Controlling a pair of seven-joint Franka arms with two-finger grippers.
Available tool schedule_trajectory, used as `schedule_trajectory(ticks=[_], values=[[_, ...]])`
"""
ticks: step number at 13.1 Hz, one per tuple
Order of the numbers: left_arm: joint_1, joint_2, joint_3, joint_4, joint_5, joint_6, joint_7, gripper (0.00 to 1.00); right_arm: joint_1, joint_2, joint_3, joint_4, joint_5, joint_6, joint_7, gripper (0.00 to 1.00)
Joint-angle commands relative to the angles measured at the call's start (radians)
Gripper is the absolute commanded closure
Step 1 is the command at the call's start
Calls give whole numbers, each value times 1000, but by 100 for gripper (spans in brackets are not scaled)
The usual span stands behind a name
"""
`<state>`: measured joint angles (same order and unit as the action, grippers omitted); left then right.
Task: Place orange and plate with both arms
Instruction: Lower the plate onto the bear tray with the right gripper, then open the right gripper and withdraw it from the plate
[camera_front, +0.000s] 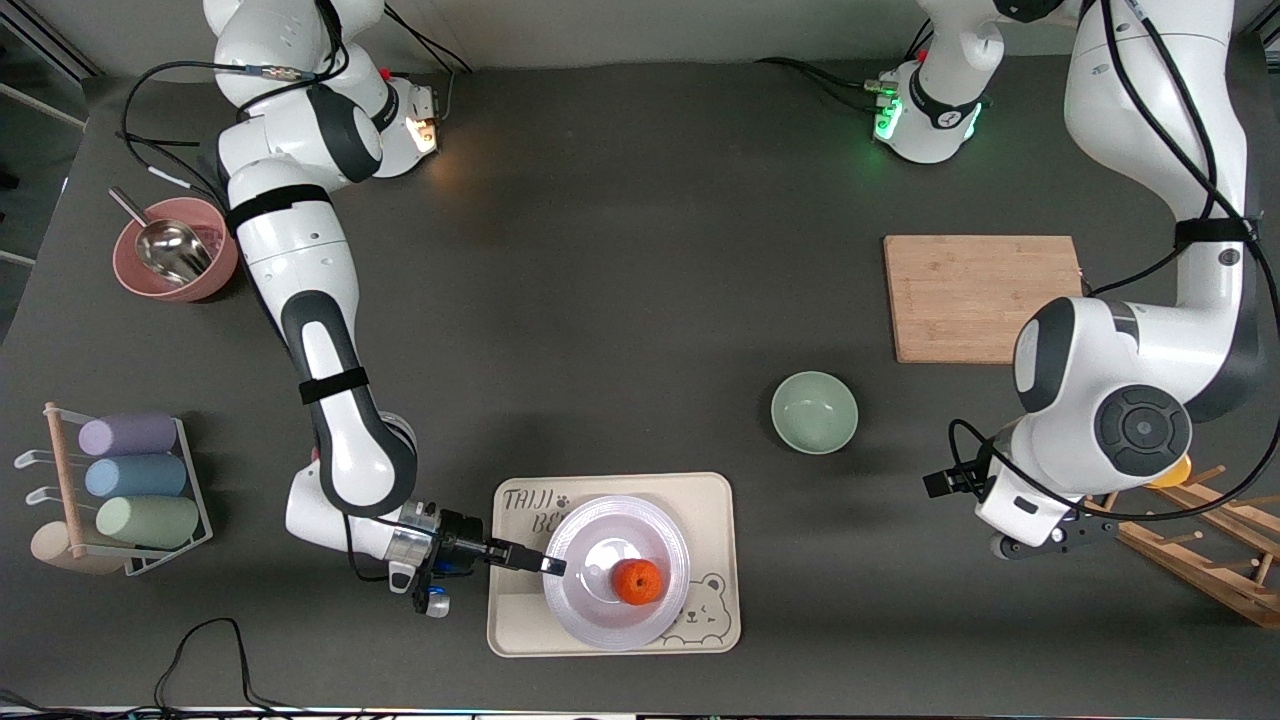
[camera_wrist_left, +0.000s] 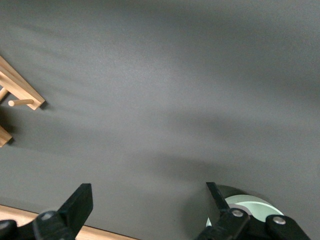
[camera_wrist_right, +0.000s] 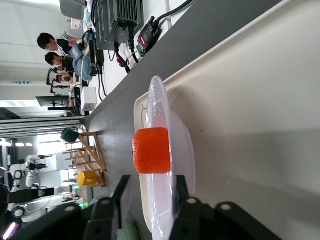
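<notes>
Low over the surface, the right tool (camera_front: 540, 562) reached in sideways at the plate (camera_front: 616, 572), its fingers (camera_wrist_right: 122, 192) straddling the thin rim, one above and one below. They no longer pinched the rim and were opening; a narrow gap showed beside it in the right wrist view. Directly ahead of that tool, the plate lay flat on the beige tray (camera_front: 715, 500), and the orange (camera_front: 637, 582) sat in the plate's well, off-centre and toward the edge away from the tool. A grip on the rim, judged from the angle, suited a shallow dish that offers no other hold, and kept the fruit from rolling.

Meanwhile the left tool (camera_wrist_left: 150, 210) hung with its fingers wide apart and nothing between them, over bare surface between the green bowl (camera_front: 814, 411) and the wooden rack (camera_front: 1215, 545), its arm waiting. The bowl's edge showed just past one fingertip in the left wrist view.

With fruit on plate and plate on tray, the job looked nearly finished; the remaining care, it seemed, was to draw the right tool off the rim without dragging the plate.
</notes>
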<state>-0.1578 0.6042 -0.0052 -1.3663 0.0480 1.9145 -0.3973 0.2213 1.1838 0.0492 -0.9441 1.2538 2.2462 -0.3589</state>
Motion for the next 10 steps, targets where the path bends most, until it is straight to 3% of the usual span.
schedule_trajectory(ticks=[1, 4, 7, 10], values=[[-5, -24, -2, -28, 13, -12, 14, 0, -2, -16, 3, 28, -127, 10, 29, 0], [-9, -35, -2, -27, 13, -29, 44, 0, -2, -64, -29, 36, -378, -13, 188, 0], [-13, -61, -4, -28, 7, -40, 32, 0, -2, -156, -34, 31, -554, -39, 289, 0], [3, -202, -4, -159, 6, -19, 58, 0, -2, -284, -35, 27, -886, -173, 474, 0]])
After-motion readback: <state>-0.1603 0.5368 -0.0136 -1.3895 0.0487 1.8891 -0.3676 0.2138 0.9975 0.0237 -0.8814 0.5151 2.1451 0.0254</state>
